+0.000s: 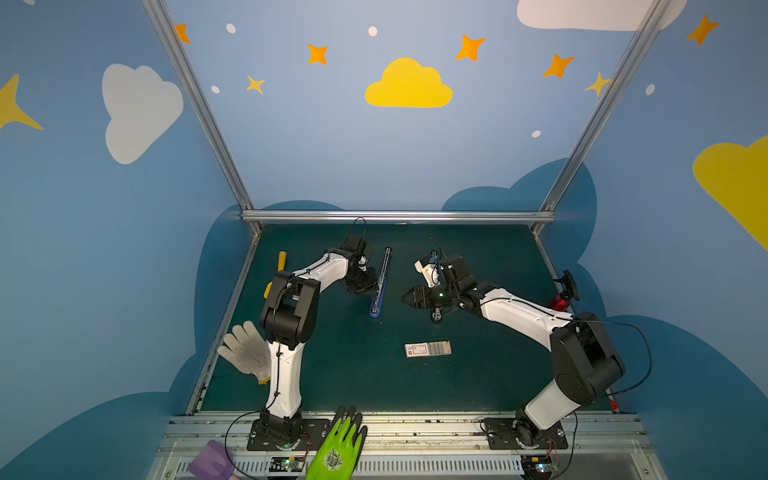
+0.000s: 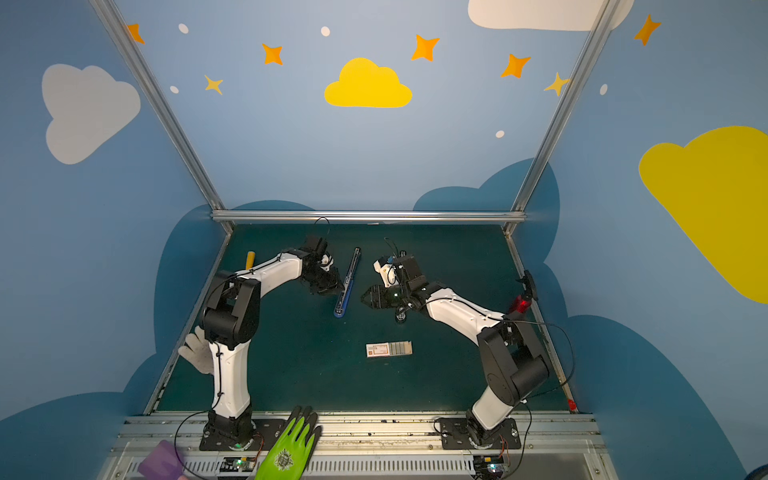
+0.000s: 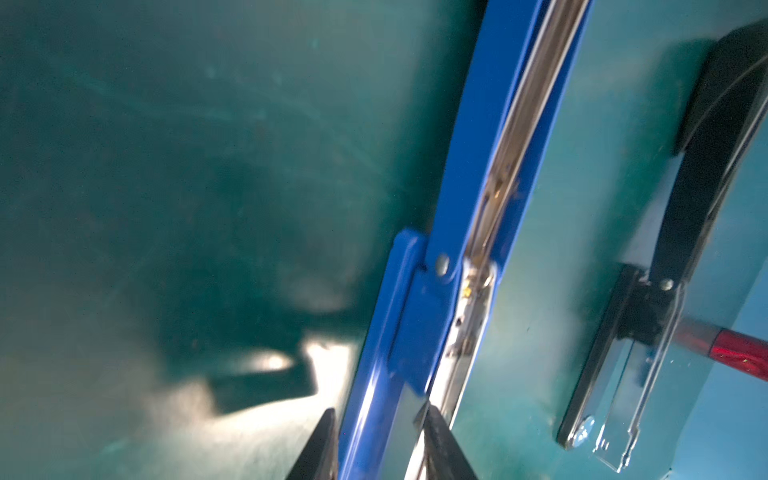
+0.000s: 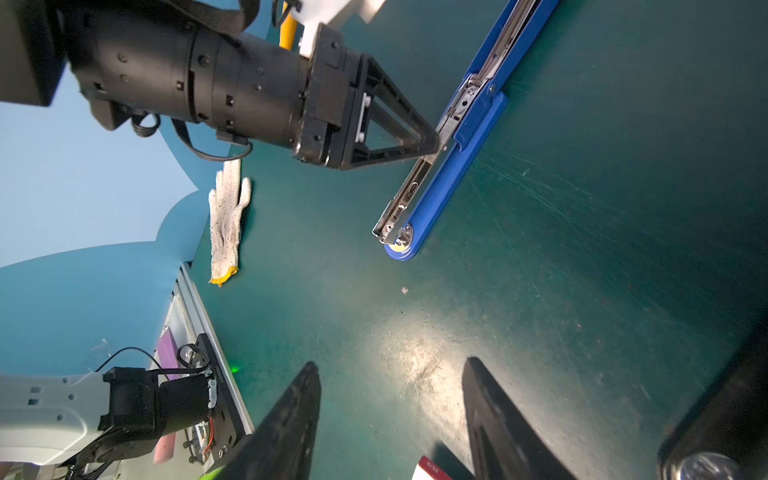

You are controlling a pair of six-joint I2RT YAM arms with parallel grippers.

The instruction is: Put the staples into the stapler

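Apparently the left gripper point(image 4: 434, 144) is pinching the blue stapler point(image 1: 377, 301) on its silvery metal rail, just beside the hinge. I think it is doing this to pin the stapler down, so that it is not sliding when a strip is pushed in. The stapler is lying unfolded flat on the tabletop point(image 1: 478, 374), in the far middle. Its rounded blue end is pointing to the near side and its opened arm to the far side.

The right gripper point(image 4: 390, 363) is hovering just right of the stapler with its jaws spread and nothing between them, probably so that it is free to fetch the staples.

The staples point(image 1: 438, 348) are lying nearer and a little to the right of the stapler, well apart from both grippers. Their small white box point(image 1: 417, 350) is carrying a red label. Its tray is standing slid out to the right, and thin grey strips are sitting side by side in it.
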